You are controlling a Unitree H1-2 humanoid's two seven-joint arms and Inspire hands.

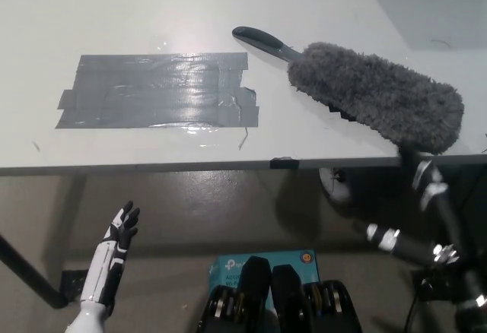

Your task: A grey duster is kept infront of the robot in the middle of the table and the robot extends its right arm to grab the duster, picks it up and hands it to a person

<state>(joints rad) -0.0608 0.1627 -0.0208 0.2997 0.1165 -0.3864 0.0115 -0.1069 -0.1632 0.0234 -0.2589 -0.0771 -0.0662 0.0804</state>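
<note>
low at the left of the head view, the white left hand point(120, 230) is seen below the bench edge, raised over the floor, fingers spread and nothing held. at the lower right, the black right arm point(426, 245) is seen below the bench edge as well, with pale bands along its dark links; it runs up toward the fluffy end of the duster. the right hand itself is not made out against the dark area under the bench, so whether it is released or clenched cannot be told. no contact between this arm and the duster is visible.

the grey duster point(377, 93) is recorded lying flat on the white bench point(152, 6), at the right side of the surface and near the front edge. its fluffy head is laid diagonally, the far end reaching close to the bench's front right edge. its dark handle point(262, 41) points up and to the left, toward the middle of the bench, and rests on the surface.

a patch of grey tape point(160, 90), made of several overlapping strips with a glossy sheen, is stuck to the bench left of the duster, just apart from the handle tip. a small dark clip or tab point(282, 163) is noted at the bench's front edge. a teal box point(262, 261) lies on the floor beneath.
</note>
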